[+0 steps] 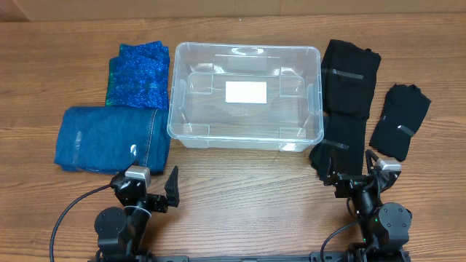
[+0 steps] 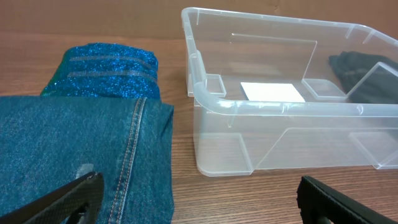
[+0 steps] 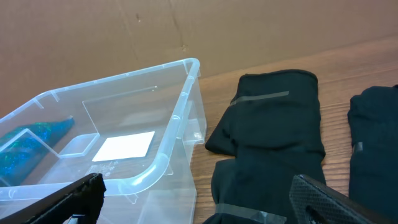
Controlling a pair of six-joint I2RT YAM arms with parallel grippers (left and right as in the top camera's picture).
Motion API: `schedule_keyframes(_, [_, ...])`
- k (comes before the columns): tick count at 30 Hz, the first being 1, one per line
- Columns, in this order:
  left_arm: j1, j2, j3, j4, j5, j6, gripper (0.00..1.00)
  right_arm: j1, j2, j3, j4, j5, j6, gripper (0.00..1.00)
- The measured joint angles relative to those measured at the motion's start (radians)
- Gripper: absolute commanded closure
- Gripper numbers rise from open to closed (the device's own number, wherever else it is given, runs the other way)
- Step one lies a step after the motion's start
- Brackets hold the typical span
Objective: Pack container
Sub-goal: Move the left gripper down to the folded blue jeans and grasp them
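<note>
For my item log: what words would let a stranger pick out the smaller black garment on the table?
Start at the clear container in the middle of the table. To its right lie two black folded pieces; the long black garment runs alongside the container's wall. The smaller black garment lies farther right, apart from the container, shorter than its neighbour and set at a slant.

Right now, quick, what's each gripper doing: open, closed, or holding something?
Left gripper: open, holding nothing.
Right gripper: open, holding nothing.
</note>
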Motion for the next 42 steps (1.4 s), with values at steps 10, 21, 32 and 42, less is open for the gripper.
schedule_keyframes(10, [0.0,0.0,0.0,0.0,0.0,0.0,0.0,0.0,0.0,0.0,0.0,0.0,0.0,0.0])
schedule_keyframes(21, [0.0,0.0,0.0,0.001,0.0,0.0,0.0,0.0,0.0,0.0,0.0,0.0,0.0,0.0])
schedule_keyframes(32, [0.0,0.0,0.0,-0.001,0.003,-0.008,0.0,0.0,0.0,0.0,-0.001,0.0,0.0,0.0])
schedule_keyframes(42, [0.0,0.072,0.0,-0.008,0.031,-0.065,0.0,0.0,0.0,0.0,0.0,0.0,0.0,0.0])
